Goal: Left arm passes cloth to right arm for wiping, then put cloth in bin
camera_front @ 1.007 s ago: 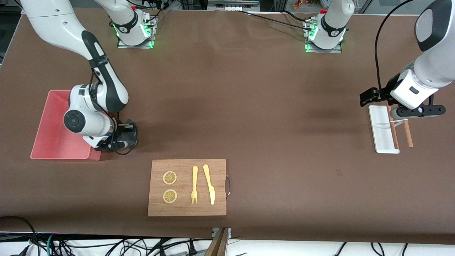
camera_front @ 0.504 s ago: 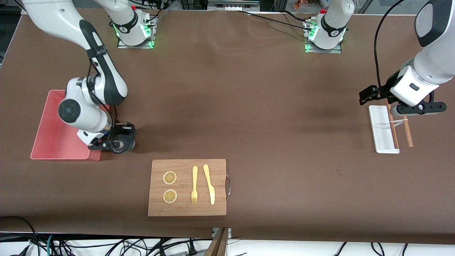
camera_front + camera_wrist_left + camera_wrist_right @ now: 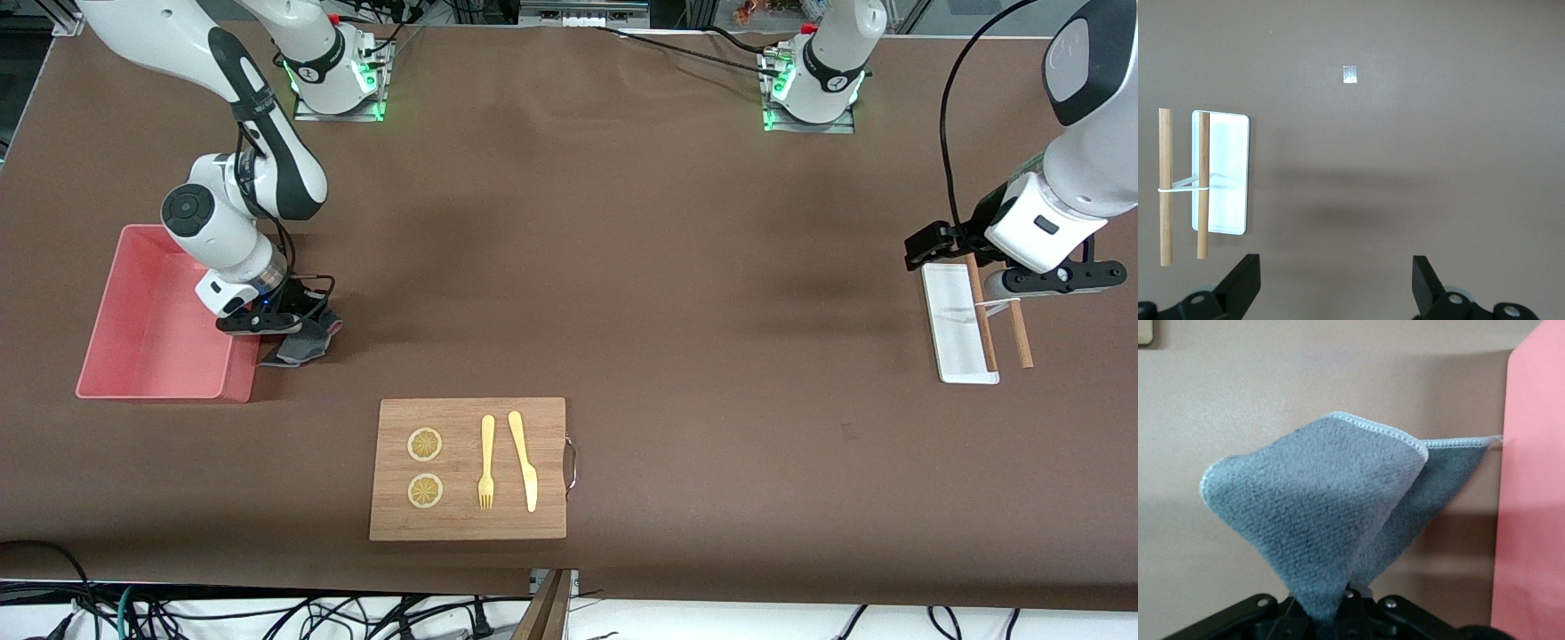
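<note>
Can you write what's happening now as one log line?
right gripper: shut on cloth, beside bin | left gripper: open, waiting by white tray

cloth point(image 3: 302, 342): grey rag pinched in my right jaws, hanging, seemingly just beside the bin.
bin point(image 3: 142, 356): pink low tub.

Robotics lab bench setup. Two white arm bases point(image 3: 333, 76) and point(image 3: 813, 80) bolted at the 12 o'clock edge of a table under a brown cover sheet point(image 3: 622, 267), green status lights at both bases. Loose cables point(image 3: 267, 613) trail along the 6 o'clock edge. Staged props: wooden cutting board point(image 3: 467, 524) with toy cutlery and lemon slices.
</note>
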{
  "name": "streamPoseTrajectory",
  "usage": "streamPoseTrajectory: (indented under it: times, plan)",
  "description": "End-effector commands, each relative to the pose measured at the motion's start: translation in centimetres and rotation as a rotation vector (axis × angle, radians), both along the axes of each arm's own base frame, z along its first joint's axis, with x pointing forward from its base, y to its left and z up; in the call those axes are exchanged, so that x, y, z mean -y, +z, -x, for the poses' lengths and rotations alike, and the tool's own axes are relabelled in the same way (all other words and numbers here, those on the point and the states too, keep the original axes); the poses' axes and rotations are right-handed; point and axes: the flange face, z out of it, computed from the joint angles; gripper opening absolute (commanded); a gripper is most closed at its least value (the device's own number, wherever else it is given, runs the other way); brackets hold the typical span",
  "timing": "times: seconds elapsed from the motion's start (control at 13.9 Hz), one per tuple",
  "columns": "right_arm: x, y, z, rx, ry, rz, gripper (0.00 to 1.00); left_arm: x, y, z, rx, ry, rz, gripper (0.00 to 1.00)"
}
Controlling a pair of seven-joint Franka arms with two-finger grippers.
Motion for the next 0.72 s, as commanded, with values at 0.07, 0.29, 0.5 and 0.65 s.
streamPoseTrajectory:
  times: [0.07,0.29,0.5,0.65]
  plan:
    - [-3.3,-0.1,-0.2,0.012,-0.033,-0.016,0.0,-0.4,0.0,-0.2,0.001,0.001,-0.006,1.0]
    - [-7.9,-0.9,0.5,-0.002,-0.095,-0.029,0.0,-0.6,0.0,-0.2,-0.002,0.006,-0.006,1.0]
    - [-14.5,0.1,1.1,0.014,-0.156,-0.058,0.0,-0.6,-0.2,-0.2,-0.005,0.006,-0.006,1.0]
    - [-18.7,-0.3,1.6,0.012,-0.199,-0.074,0.0,-0.6,-0.2,-0.2,-0.005,0.006,-0.006,1.0]
